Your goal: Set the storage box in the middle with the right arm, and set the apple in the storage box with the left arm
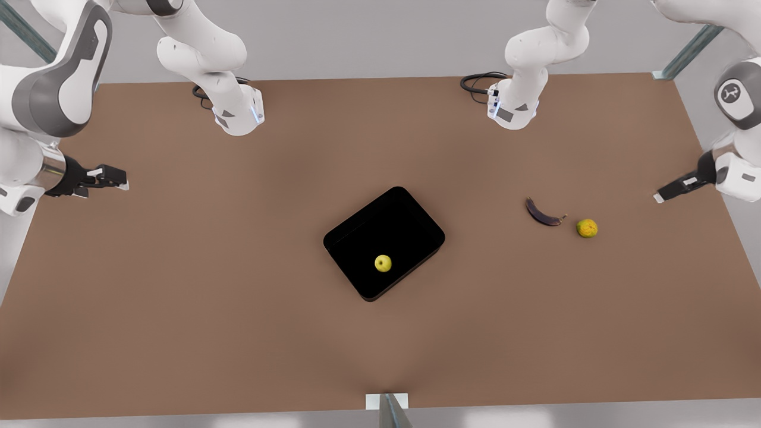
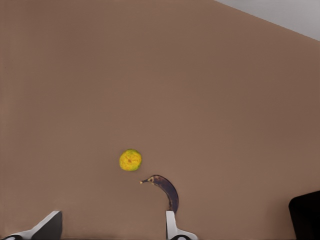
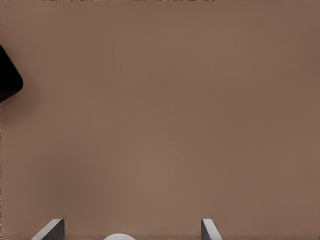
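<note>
the apple point(image 1: 383, 263) lies inside the storage box point(image 1: 410, 208), low in the tub toward the lower middle of the front view, and the box sits slantwise at about the centre of the brown table point(image 1: 178, 297); judged from that, both placements look done. the apple is small, round and smooth, likely light and firm but apt to roll or slip, so a pinch across its widest part would suit it best. the box looks stiff, glossy and light for its breadth, and its low wall is the only likely place to grip; the shine suggests a slick hold. its black inside swallows all detail, so wall height and floor are hard to read. farther right in the front view the dark banana point(image 1: 542, 213) and the orange-yellow fruit point(image 1: 587, 228) lie near each other, well apart from the box. the left gripper point(image 1: 675, 189), at the right edge of the front view, hangs above the table with fingers spread and nothing between them; its fingertips point(image 2: 172, 225) are cut off at the bottom of the left wrist view, where a corner of the box peeps in at lower right. the right gripper point(image 1: 110, 177), at the left edge of the front view, is likewise spread and empty, its fingertips point(image 3: 207, 229) cropped at the bottom of the right wrist view. both arms wait off to the sides.
</note>
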You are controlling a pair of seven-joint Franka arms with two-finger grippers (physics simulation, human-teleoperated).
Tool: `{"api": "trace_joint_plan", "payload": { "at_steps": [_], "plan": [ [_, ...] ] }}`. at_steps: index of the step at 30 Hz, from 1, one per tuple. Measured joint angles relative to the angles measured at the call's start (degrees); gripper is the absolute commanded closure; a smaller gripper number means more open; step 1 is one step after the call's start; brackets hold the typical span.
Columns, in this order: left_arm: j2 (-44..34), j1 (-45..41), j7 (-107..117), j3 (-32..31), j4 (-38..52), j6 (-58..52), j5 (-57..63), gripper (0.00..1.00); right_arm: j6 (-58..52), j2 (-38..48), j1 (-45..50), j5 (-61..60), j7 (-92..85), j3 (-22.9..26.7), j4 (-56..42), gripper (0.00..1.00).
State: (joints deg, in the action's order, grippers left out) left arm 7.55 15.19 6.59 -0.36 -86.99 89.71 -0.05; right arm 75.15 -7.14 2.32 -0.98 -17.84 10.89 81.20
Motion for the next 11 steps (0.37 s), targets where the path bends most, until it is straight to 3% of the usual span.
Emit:
{"api": "trace_joint_plan", "payload": {
  "at_steps": [1, 3, 4, 6, 7, 9, 11],
  "plan": [
    [0.43, -6.06, 0.00, -0.10, 0.66, -0.13, 0.03, 0.00, -0.07, -0.07, 0.00, 0.01, -0.01, 0.00, 0.02, 0.00],
    [-0.78, -29.38, 0.09, -0.20, 0.16, 1.27, -0.08, 0.00, -0.09, 0.00, -0.05, -0.06, 0.06, 0.00, 0.16, 0.00],
    [-0.79, -31.81, 0.09, -0.16, -0.01, 1.89, -0.31, 0.00, 0.00, -0.07, -0.06, -0.07, 0.08, 0.00, 0.36, 0.00],
    [-0.79, -20.44, 0.09, 0.05, -0.02, 1.92, -0.59, 0.00, 0.00, -0.07, -0.02, -0.02, 0.08, 0.00, 0.37, 0.00],
    [-0.65, -19.04, 0.09, 0.08, 0.03, 1.96, -0.59, 0.00, -0.05, -0.07, -0.03, 0.01, 0.08, 0.00, 0.37, 0.00],
    [0.02, -25.51, 0.26, -0.02, 0.40, 2.11, -0.57, 0.00, 0.00, -0.07, -0.04, 0.02, 0.08, 0.00, 0.37, 0.00],
    [1.05, -22.73, 0.18, 0.03, 0.94, 2.75, -0.50, 0.00, 0.09, -0.07, -0.03, 0.02, 0.08, 0.00, 0.37, 0.00]
  ]
}}
